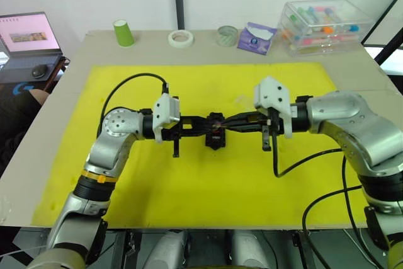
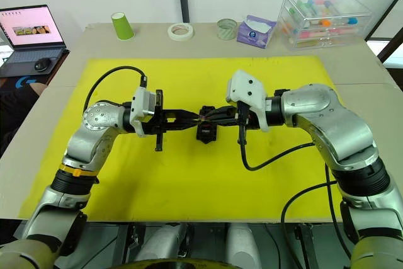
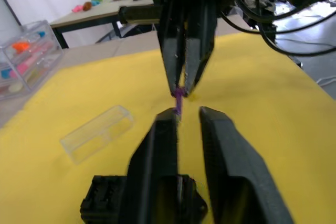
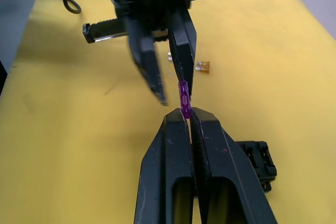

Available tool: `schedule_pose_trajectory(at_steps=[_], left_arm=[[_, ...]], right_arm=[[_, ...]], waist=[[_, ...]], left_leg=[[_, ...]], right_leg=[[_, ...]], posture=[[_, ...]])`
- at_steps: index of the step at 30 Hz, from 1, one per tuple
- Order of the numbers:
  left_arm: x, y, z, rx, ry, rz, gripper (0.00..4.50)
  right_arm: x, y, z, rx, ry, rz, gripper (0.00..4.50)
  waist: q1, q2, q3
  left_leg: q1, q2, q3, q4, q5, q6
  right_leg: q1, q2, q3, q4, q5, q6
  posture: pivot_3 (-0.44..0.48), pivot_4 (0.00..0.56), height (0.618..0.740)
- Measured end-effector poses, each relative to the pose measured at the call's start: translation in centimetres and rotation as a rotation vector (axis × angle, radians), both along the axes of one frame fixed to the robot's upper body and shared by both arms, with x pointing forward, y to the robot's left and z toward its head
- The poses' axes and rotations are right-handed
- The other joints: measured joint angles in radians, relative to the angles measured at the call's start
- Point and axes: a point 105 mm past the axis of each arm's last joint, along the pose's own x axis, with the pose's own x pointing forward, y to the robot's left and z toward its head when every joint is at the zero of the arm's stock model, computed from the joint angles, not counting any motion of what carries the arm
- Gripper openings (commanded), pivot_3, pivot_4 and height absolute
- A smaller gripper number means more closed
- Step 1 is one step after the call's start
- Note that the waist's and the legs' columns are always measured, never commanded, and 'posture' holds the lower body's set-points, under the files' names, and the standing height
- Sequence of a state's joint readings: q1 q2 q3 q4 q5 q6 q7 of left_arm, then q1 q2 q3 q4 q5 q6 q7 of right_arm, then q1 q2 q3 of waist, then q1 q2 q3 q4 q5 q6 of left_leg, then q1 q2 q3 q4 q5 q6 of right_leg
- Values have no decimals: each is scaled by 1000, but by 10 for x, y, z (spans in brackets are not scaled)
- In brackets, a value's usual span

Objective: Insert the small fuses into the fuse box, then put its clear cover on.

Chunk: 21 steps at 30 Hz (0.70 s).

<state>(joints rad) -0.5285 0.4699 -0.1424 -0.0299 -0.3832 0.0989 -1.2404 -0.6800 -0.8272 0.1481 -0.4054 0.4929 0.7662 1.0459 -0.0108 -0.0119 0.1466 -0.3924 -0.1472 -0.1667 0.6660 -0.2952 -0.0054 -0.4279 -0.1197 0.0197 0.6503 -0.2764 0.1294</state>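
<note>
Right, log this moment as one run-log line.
right hand: shut on purple fuse | left hand: open, fingertips meeting it above fuse box | clear cover: off, on yellow mat

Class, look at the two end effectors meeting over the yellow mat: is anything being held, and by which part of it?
The right end effector pinches a purple fuse by its lower end, fingertips closed on it. The left end effector is open beside the fuse's upper end, holding nothing.

Bright, even light is falling from overhead, casting soft shadows under both arms onto the yellow mat (image 1: 252, 174). In the wrist views, the near claw fingers (image 3: 157, 171) are blurring, and the far background is washing out pale.
</note>
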Motion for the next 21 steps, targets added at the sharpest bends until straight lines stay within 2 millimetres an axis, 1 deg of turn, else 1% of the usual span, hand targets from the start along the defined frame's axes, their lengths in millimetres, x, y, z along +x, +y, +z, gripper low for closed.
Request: schedule_pose_trajectory(at_steps=[3,5,6,7,8,10,13,17,21], left_arm=[[-1,13,-13,39,31,31,2768],[-1,24,-20,63,47,63,3551],[0,27,-22,65,51,78,3864],[1,29,-22,65,55,93,4271],[2,29,-22,61,57,105,4451],[7,29,-22,50,79,154,4451],[12,25,-21,54,108,195,4451],[15,18,-17,44,125,233,4451],[17,16,-20,37,166,266,4451]], right_arm=[[6,-4,4,-86,-18,-52,0],[12,-8,1,-152,-24,-105,0],[14,-9,-1,-176,-25,-125,0],[16,-9,-4,-205,-27,-141,0],[18,-7,-7,-232,-31,-144,0],[22,-3,-10,-303,-56,-158,0],[30,1,-5,-367,-88,-184,0],[37,10,2,-374,-97,-187,0],[42,12,-2,-400,-80,-179,0]], waist=[[-2,0,0],[-1,0,0],[-1,0,0],[1,0,0],[3,0,0],[3,0,0],[0,0,0],[-1,0,0],[1,0,0]], left_leg=[[0,0,0,-1,0,0],[0,0,0,-1,0,0],[0,0,0,0,0,0],[0,0,0,0,0,0],[-1,0,0,0,0,0],[-1,0,0,1,0,0],[-1,0,0,0,0,0],[-1,0,0,0,0,0],[-1,0,0,0,0,0]], right_leg=[[-1,0,0,0,0,0],[-1,0,0,0,0,0],[-1,0,0,0,0,0],[0,0,0,0,0,0],[0,0,0,0,0,0],[-1,0,0,0,0,0],[-1,0,0,0,0,0],[-1,0,0,0,0,0],[-1,0,0,0,0,0]], posture=[[0,150,740],[0,150,740],[0,150,740],[0,150,740],[0,150,740],[0,150,740],[0,150,740],[0,150,740],[0,150,740]])
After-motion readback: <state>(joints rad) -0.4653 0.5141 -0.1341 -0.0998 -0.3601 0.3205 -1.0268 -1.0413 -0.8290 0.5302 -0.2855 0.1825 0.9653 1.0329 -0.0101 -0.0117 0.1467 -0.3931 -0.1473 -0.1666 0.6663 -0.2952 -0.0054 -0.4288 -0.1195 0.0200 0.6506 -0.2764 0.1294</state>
